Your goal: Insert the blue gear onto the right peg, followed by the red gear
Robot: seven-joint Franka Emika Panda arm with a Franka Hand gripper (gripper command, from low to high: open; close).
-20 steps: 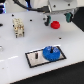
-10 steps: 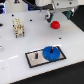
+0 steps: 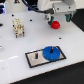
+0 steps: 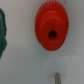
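Observation:
The blue gear lies flat on the right-hand part of the grey black-framed plate, over the spot of the right peg, which shows through its centre hole. The plate's left-hand pin stands bare. The red gear lies on the white table behind the plate. My gripper hangs just above the red gear and holds nothing. In the wrist view the red gear fills the middle with its centre hole showing, and a grey metal pin shows at the picture's edge, apart from the gear.
A white and tan block stands at the exterior view's left, behind the plate. A dark green shape shows at the edge of the wrist view, beside the red gear. The table's front edge runs just below the plate.
My gripper has shifted a little closer over the red gear. The blue gear, the red gear and the plate have not moved.

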